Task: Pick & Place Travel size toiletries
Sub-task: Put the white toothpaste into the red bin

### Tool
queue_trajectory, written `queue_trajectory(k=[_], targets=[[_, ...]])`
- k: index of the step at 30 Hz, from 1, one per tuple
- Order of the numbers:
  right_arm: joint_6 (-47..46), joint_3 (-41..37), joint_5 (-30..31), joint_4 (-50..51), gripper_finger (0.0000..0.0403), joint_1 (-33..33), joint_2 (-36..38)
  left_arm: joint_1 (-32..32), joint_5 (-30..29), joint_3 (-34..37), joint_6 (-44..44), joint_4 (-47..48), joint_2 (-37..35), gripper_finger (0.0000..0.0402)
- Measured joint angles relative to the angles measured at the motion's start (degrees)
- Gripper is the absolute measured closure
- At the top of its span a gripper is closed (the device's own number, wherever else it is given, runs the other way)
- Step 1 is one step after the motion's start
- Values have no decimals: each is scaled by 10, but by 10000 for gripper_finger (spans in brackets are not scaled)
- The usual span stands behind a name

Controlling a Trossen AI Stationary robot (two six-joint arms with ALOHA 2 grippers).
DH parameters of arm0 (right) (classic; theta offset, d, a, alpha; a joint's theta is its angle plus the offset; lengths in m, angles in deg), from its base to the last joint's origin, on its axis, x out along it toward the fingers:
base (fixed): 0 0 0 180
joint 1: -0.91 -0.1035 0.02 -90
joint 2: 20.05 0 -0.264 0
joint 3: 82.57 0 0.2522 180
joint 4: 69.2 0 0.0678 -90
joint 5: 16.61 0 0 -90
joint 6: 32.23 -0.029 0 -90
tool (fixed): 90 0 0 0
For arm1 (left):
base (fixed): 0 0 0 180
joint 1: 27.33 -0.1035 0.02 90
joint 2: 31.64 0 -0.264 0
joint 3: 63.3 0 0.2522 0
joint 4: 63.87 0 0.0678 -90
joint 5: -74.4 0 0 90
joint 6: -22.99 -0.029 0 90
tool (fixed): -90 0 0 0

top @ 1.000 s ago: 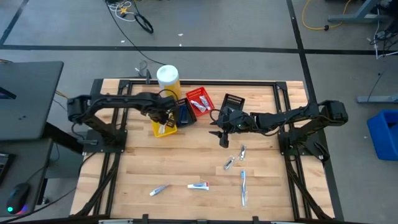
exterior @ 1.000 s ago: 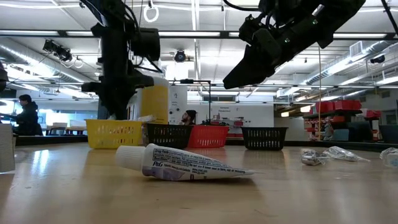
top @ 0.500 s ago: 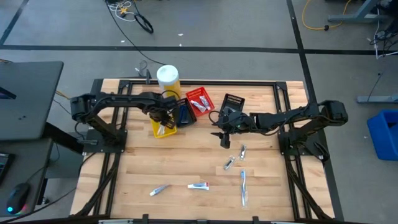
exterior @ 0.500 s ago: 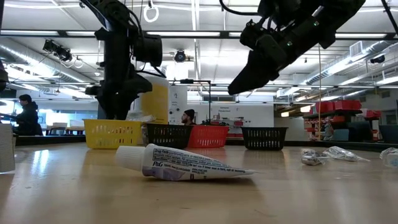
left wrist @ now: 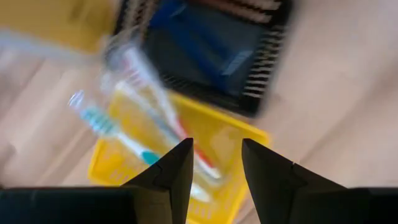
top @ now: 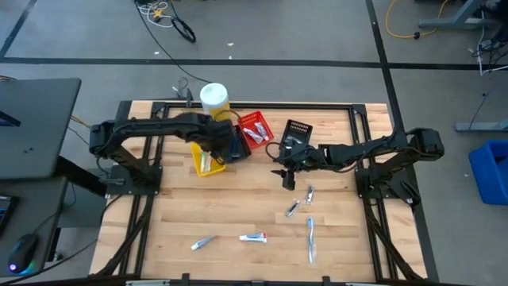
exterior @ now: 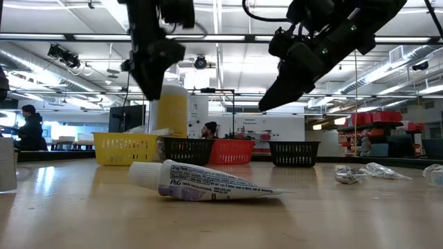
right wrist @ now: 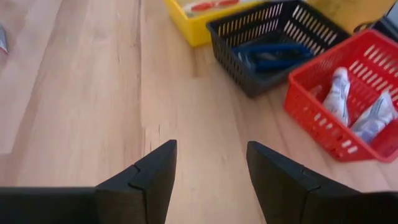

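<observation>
Two tools hang above the surface, fingers apart and holding nothing: the left tool over the yellow basket with toothbrushes, the right tool mid-surface. Several toiletries lie loose, like a white tube.

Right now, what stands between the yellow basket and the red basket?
In the right wrist view, a black basket holding dark blue sticks stands between the yellow basket and the red basket.

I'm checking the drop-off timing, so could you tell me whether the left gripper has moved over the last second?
Yes. In the low view the left gripper has risen clear of the yellow basket, whose rim it nearly touched before; it now hangs open above it.
</observation>
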Motion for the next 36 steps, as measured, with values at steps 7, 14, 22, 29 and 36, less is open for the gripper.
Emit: queue_trajectory(k=[7, 14, 22, 29, 36], targets=[[-10, 0, -3, 28, 194, -8, 0, 122, -15, -10, -87, -95, 0, 256], [-11, 0, -75, 29, 203, -30, 0, 223, -20, -10, -108, -208, 1, 256], [-10, 0, -76, 84, 199, -75, 0, 286, -51, -10, -80, -258, 7, 255], [3, 0, -76, 147, 207, -130, 0, 308, -77, -11, -50, -262, 24, 255], [20, 0, -76, 154, 208, -167, 0, 310, -84, -9, -22, -264, 36, 255]])
